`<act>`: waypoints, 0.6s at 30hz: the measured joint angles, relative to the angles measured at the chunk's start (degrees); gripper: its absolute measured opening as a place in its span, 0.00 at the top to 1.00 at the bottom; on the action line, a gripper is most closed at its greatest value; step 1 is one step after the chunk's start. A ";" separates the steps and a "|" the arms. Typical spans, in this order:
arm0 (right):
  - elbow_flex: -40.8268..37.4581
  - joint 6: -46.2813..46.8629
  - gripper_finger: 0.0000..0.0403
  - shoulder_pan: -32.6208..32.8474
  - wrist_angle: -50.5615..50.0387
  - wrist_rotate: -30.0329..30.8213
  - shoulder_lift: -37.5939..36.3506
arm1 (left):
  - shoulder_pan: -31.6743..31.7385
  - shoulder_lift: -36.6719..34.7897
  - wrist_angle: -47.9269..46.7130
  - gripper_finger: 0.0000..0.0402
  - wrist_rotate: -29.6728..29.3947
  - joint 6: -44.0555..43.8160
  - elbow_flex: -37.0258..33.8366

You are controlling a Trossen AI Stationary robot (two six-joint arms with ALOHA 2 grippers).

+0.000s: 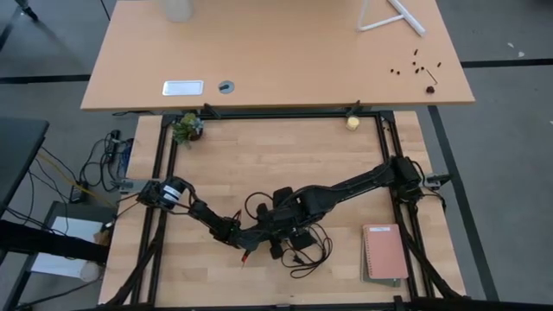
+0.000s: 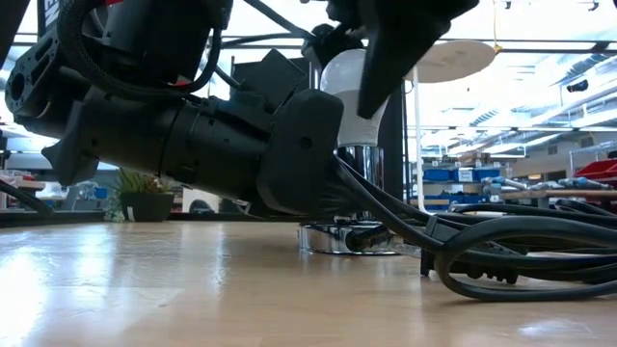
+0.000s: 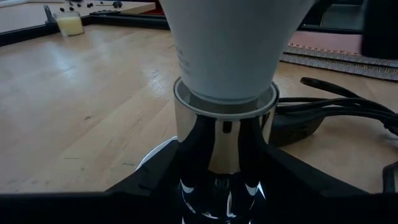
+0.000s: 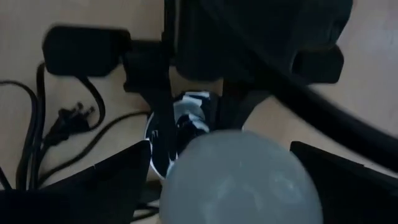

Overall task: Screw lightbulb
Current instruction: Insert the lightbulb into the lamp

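The white lightbulb (image 3: 227, 43) stands upright with its narrow end inside the rim of a chrome socket (image 3: 224, 137). The socket's round base (image 2: 347, 241) rests on the wooden table. My left gripper (image 3: 221, 193) reaches in low from the table's left and is shut on the socket's stem. My right gripper (image 4: 239, 168) hangs open above, pointing steeply down. Its fingers (image 4: 124, 177) stand on either side of the bulb's rounded top (image 4: 239, 180). I cannot tell whether they touch it. My left gripper pinches the socket's chrome stem (image 3: 205, 162) between its two fingers (image 3: 149, 186), below the rim that holds the bulb. The fingers come nearly level from the table's left. The socket stands upright with its base on the table.
A black cord (image 2: 501, 260) loops on the table beside the socket, toward the near and right sides. A pink notebook (image 1: 384, 252) lies at the near right. A small plant (image 1: 186, 128) and a small glass with yellowish contents (image 1: 352, 123) sit at the far edge.
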 joint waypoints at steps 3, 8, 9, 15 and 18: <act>0.00 0.12 0.09 0.00 0.53 -0.02 0.00 | 0.00 0.00 -0.02 0.53 0.00 -0.05 0.00; 0.00 0.16 0.21 0.00 0.59 0.00 0.57 | 0.00 0.00 -0.15 0.53 -0.02 -0.20 0.00; -0.02 0.16 0.23 -0.02 0.38 -0.03 0.74 | 0.00 -0.02 -0.17 0.53 -0.01 -0.20 0.00; -0.02 0.18 0.35 -0.02 0.19 -0.35 1.25 | 0.00 -0.02 -0.31 0.53 0.00 -0.23 0.00; -0.02 1.16 0.36 -0.02 0.14 -0.37 1.25 | 0.00 -0.02 -0.37 0.52 0.00 -0.29 0.00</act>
